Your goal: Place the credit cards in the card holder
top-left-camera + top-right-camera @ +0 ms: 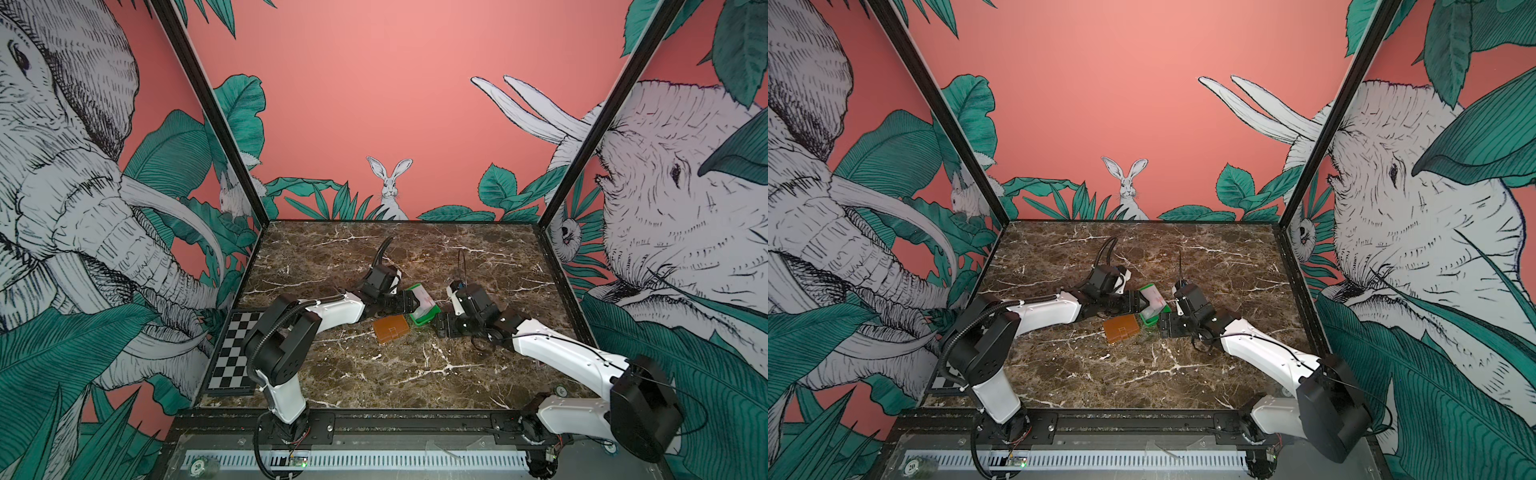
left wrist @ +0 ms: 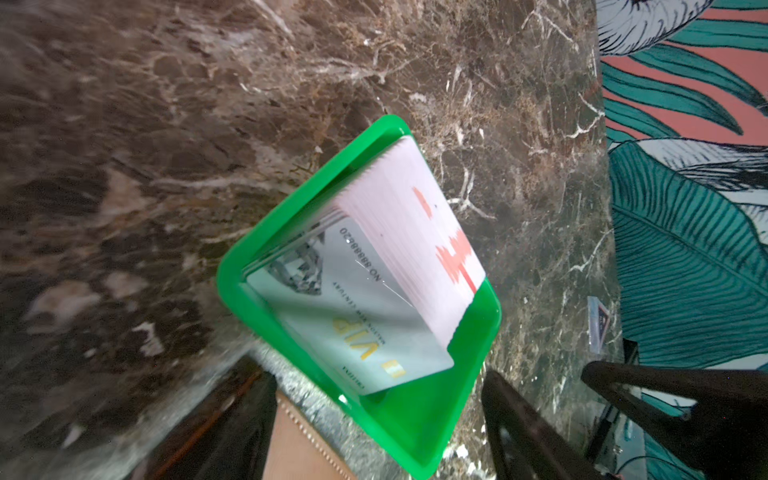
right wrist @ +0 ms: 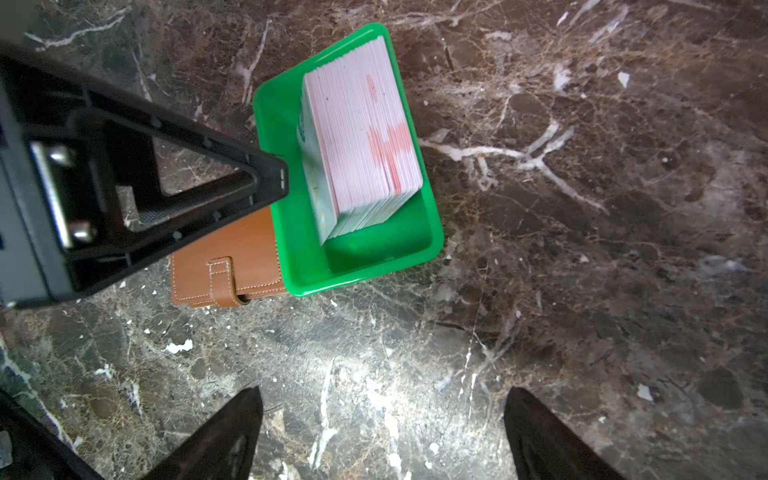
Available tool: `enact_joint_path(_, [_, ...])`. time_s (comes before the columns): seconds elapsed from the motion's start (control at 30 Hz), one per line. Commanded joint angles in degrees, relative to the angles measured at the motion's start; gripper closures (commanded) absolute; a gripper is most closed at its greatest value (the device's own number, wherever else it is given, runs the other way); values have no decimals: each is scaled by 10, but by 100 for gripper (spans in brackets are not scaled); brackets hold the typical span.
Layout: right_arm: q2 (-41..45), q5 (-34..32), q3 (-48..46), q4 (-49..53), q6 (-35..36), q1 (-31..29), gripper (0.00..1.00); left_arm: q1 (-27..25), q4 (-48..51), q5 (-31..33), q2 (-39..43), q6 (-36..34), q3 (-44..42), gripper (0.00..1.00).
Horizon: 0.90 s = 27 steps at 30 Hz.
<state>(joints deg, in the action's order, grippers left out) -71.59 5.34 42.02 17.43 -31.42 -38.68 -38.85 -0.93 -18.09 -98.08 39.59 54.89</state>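
White credit cards (image 1: 424, 302) just beside left pincer (image 1: 412, 309).

Coral walls (image 1: 374, 83) (elephants (image 1: 62, 187), a rabbit (image 1: 390, 183), teal leaves (image 1: 498, 187)) enclose a brown marble tabletop (image 1: 374, 374).

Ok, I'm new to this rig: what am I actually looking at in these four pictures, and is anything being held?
You see two robot arms, the left arm and the right arm, each ending in a two-fingered tool. The two wide pictures come from one camera head above, both looking down from nearly the same angle. The two close pictures come from a camera on each wrist, looking out past that arm's tool. On the marble table stands a green tray with a stack of cards on edge in it. The brown card holder lies shut right beside the tray. The left tool is at the tray, and the right tool hovers nearby over the table. Both are open; nothing is held.
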Motion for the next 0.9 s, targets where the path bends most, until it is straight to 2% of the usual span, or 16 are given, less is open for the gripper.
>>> enact_joint_path(0.0, [21,8,-10,-11,-12,-11,10,-1,60,39,69,-35,-25,21])
enact_joint_path(0.13, [23,2,-17,-10,-23,-28,11,3,95,56,117,-57,-48,21])
enact_joint_path(0.3, [40,-37,-29,4,-37,-40,8,13,112,55,162,-78,-76,18])
enact_joint_path(0.43, [60,-32,-42,6,-36,-41,8,18,148,55,183,-120,-79,16])
enact_joint_path(0.53, [66,-38,-47,11,-39,-53,9,25,196,68,183,-147,-71,17])
enact_joint_path(0.67, [69,-51,-58,4,-55,-71,9,38,198,46,173,-168,-74,16])
enact_joint_path(0.87, [77,-60,-80,-10,-69,-93,9,44,221,47,137,-221,-59,19])
